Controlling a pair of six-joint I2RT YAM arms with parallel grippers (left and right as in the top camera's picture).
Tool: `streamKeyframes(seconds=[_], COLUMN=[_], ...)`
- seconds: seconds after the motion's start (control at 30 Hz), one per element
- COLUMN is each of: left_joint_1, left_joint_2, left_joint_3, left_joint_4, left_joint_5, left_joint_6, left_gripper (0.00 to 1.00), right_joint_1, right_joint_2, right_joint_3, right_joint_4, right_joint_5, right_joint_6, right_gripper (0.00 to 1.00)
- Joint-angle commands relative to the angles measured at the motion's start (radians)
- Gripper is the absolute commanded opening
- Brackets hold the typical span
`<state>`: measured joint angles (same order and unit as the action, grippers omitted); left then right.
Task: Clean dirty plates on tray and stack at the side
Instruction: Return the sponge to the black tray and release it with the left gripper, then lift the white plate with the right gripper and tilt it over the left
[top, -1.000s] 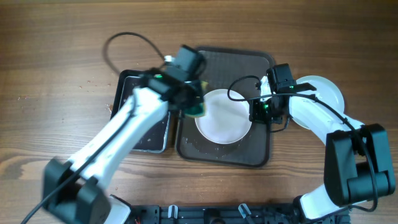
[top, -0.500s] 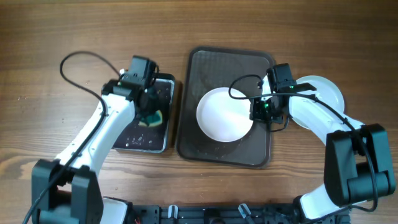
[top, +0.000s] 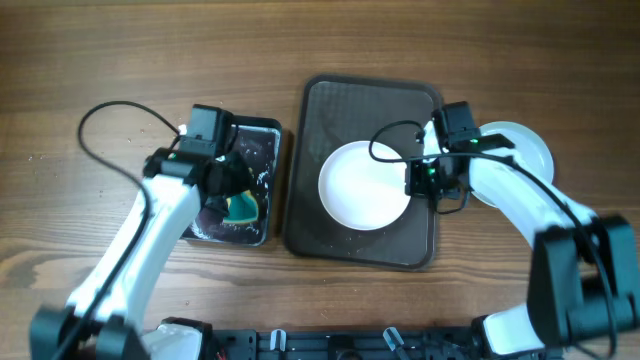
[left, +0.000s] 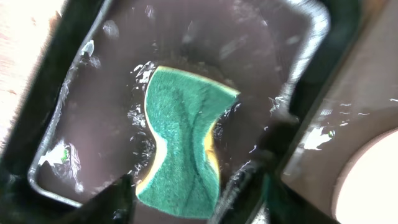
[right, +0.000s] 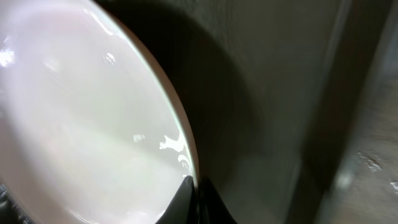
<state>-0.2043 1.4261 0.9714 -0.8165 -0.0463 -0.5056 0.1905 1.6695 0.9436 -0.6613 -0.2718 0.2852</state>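
Note:
One plain white plate (top: 364, 186) lies on the dark brown tray (top: 360, 95). My right gripper (top: 418, 180) is shut on that plate's right rim; in the right wrist view its fingertips (right: 194, 186) pinch the plate (right: 74, 112) edge above the tray (right: 273, 93). More white plates (top: 522, 148) sit stacked on the table right of the tray, partly under the right arm. My left gripper (top: 232, 195) hangs over the black pan, open. The teal-and-yellow sponge (left: 181, 146) lies in the pan's water between its spread fingers (left: 118, 199).
The black pan (top: 262, 128) with wet bottom sits just left of the tray, their rims nearly touching. A black cable loops from the left arm across the table (top: 110, 110). Bare wooden table lies beyond the tray and at the front.
The left arm carried the sponge off the plate, leftward into the black pan, and its jaws opened. The right gripper kept its hold on the plate rim.

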Motion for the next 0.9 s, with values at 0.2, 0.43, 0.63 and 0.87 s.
streamKeyframes(seconds=[0.2,0.43,0.63,0.87], left_joint_1=[0.005,0.008,0.152,0.435], left_joint_2=[-0.301,-0.376,-0.402,-0.406], left_joint_3=[0.011,0.010,0.011,0.011], left_joint_4=[-0.051,-0.110,-0.162,-0.214], left_joint_5=[0.012,-0.030,-0.029,0.037], left_joint_6=[0.005,0.001,-0.053,-0.052], left_gripper=[1.00,1.00,1.00,1.00], right_joint_1=[-0.005,0.003,0.034,0.188], right_joint_2=[-0.318,-0.321,-0.315,-0.199], right_joint_3=[0.074,0.149,0.183,0.360], right_joint_4=[-0.198,-0.350,-0.355,-0.353], right_joint_5=[0.001,0.005,0.002,0.019], right_joint_6=[0.035,-0.026,-0.023,0.008], right_gripper=[0.04,0.04,0.04,0.04])
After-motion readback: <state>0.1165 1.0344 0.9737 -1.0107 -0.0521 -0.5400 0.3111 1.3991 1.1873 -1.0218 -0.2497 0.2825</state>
